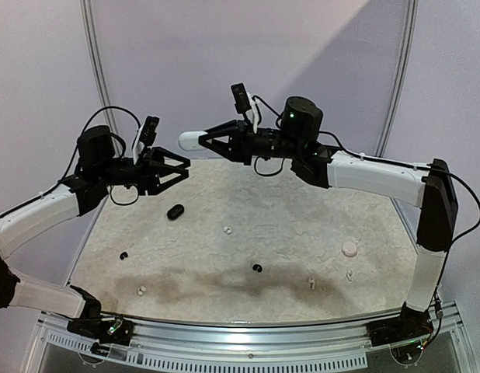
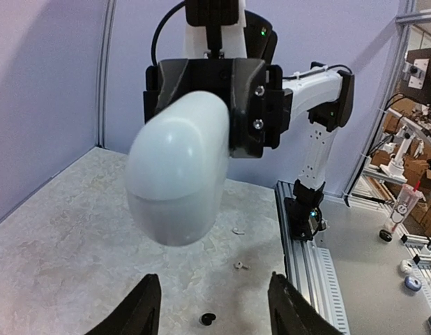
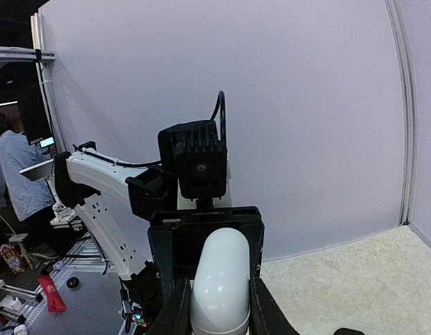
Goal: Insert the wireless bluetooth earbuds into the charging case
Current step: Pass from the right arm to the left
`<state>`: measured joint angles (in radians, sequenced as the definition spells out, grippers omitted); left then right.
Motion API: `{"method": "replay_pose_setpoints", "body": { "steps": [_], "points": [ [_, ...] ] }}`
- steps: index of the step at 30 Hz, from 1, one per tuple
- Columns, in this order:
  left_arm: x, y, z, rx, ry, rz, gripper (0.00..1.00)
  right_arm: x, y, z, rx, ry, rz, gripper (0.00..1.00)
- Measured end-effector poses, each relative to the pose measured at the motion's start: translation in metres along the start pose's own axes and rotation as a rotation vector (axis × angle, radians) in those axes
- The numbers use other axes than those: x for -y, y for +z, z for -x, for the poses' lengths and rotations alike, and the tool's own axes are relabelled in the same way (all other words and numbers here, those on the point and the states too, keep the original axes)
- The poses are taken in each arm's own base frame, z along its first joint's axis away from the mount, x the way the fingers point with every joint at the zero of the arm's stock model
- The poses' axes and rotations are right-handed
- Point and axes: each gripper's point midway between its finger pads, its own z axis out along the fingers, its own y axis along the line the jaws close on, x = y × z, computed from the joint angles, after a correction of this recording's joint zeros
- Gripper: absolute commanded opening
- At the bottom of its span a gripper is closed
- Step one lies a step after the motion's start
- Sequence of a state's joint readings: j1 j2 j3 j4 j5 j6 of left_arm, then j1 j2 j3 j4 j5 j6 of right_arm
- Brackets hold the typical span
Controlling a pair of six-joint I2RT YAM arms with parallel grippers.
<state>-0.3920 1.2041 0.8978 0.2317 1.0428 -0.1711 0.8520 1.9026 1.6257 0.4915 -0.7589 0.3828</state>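
My right gripper [image 1: 206,141] is shut on a white pebble-like charging case [image 1: 190,141] and holds it closed, high above the table, end toward my left gripper [image 1: 181,171]. The left gripper is open and empty, just left of and below the case. In the left wrist view the case [image 2: 177,174] hangs above the open left gripper [image 2: 214,308]. In the right wrist view the case [image 3: 219,286] sits between the fingers [image 3: 179,307]. White earbuds [image 1: 227,230] [image 1: 141,290] [image 1: 310,283] and black earbuds [image 1: 123,254] [image 1: 257,268] lie on the table.
A black case [image 1: 175,211] lies on the table under the left gripper. A white round piece [image 1: 349,249] and a white bud [image 1: 349,275] lie at the right. The aluminium rail [image 1: 248,334] runs along the near edge. Grey walls stand behind.
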Motion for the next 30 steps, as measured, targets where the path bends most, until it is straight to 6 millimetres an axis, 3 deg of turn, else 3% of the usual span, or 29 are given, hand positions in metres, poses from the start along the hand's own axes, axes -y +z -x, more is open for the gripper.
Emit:
{"method": "replay_pose_setpoints", "body": {
  "steps": [7, 13, 19, 22, 25, 28, 30],
  "points": [
    [-0.008, 0.000, 0.013, 0.057, 0.011, 0.053, 0.56, 0.004, 0.004, -0.014, -0.017, 0.019, 0.028, 0.00],
    [-0.007, 0.000, 0.022, 0.079, 0.027, 0.054, 0.31, 0.003, 0.005, -0.015, -0.020, 0.024, 0.038, 0.00],
    [-0.008, 0.001, 0.022, 0.079, 0.021, 0.048, 0.15, -0.001, 0.005, -0.016, -0.023, 0.020, 0.063, 0.00],
    [-0.007, 0.001, 0.023, 0.080, 0.020, 0.044, 0.00, -0.002, 0.005, -0.015, -0.019, 0.012, 0.070, 0.00],
    [-0.007, 0.001, 0.025, 0.083, 0.024, 0.044, 0.00, -0.003, 0.005, -0.012, -0.014, 0.008, 0.072, 0.02],
    [-0.007, 0.001, 0.027, 0.087, 0.029, 0.045, 0.00, -0.003, 0.005, -0.011, -0.012, 0.004, 0.070, 0.36],
    [-0.007, 0.001, 0.027, 0.086, 0.030, 0.049, 0.00, -0.001, 0.006, -0.012, -0.014, 0.001, 0.059, 0.50]
  ]
}}
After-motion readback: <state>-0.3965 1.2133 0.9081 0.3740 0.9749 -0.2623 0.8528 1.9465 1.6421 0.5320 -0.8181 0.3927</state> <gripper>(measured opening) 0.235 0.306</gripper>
